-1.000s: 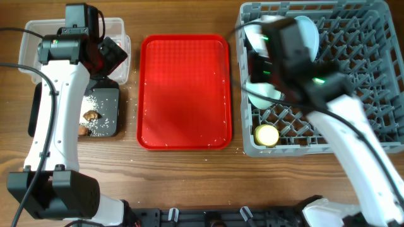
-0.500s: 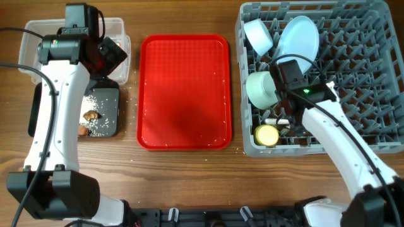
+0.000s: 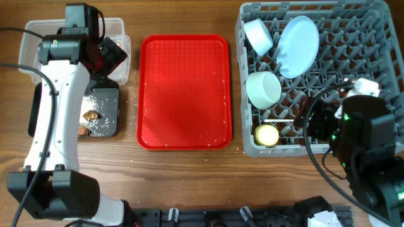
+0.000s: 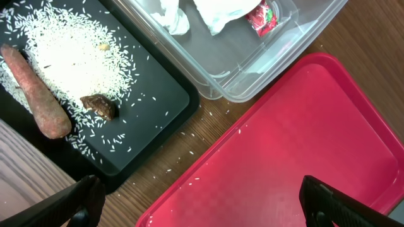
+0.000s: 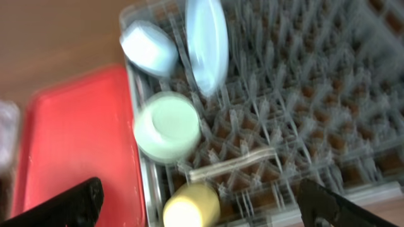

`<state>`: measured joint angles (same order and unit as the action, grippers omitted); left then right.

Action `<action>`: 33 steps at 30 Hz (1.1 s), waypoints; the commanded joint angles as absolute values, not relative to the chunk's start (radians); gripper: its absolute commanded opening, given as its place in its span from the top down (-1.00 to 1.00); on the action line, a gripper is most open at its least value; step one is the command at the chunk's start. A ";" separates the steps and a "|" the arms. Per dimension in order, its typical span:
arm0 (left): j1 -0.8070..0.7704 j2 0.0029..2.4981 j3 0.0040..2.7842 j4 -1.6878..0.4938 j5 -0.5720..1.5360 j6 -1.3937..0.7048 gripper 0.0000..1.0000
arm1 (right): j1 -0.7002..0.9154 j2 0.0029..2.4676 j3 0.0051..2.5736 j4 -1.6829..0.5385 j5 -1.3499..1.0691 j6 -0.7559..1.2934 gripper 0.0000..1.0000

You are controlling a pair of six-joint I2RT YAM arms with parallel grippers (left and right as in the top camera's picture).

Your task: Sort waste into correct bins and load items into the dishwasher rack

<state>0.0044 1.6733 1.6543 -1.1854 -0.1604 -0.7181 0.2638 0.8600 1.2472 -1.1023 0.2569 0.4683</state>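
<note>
The grey dishwasher rack (image 3: 366, 38) holds the pale blue plate (image 3: 298, 45) on edge, a white bowl (image 3: 257, 36), a mint bowl (image 3: 263, 88), the yellow cup (image 3: 266, 134) and the white spoon (image 3: 278, 121). My right gripper (image 5: 199, 209) stands open above the rack, to the right of the yellow cup (image 5: 191, 205), holding nothing; this view is blurred. My left gripper (image 4: 205, 208) hangs open and empty near the two bins. The black bin (image 4: 158, 88) holds rice (image 4: 69, 57), a carrot piece (image 4: 38, 94) and a brown lump (image 4: 100, 106). Wrapper scraps (image 4: 214, 12) lie in the clear bin (image 4: 252, 69).
The flat red tray (image 3: 184, 91) lies between the bins and the rack, with a few rice grains on it. Loose grains dot the wood beside the black bin (image 3: 104, 110). The right arm's body (image 3: 366, 135) covers the rack's front right corner.
My right gripper has opened and drawn back from the rack's left side toward the front right. The spoon now shows lying in the rack. The left arm has not moved.
</note>
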 commanded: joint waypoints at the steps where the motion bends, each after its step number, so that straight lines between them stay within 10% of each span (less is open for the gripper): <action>1: 0.002 1.670 1.661 -1.186 -0.173 -0.710 -1.00 | 0.229 0.728 1.067 -0.847 0.237 0.328 -0.99; 10: 0.002 1.670 1.661 -1.186 -0.173 -0.710 -1.00 | 0.068 0.054 0.022 -0.032 0.045 0.366 -0.99; 29: -0.033 1.604 1.659 -1.213 -0.256 -0.683 -1.00 | 0.068 0.005 0.005 0.011 0.024 0.453 -0.99; 33: -0.056 1.389 1.486 -0.812 -0.134 -0.424 -1.00 | 0.068 0.005 0.006 0.011 0.024 0.452 -1.00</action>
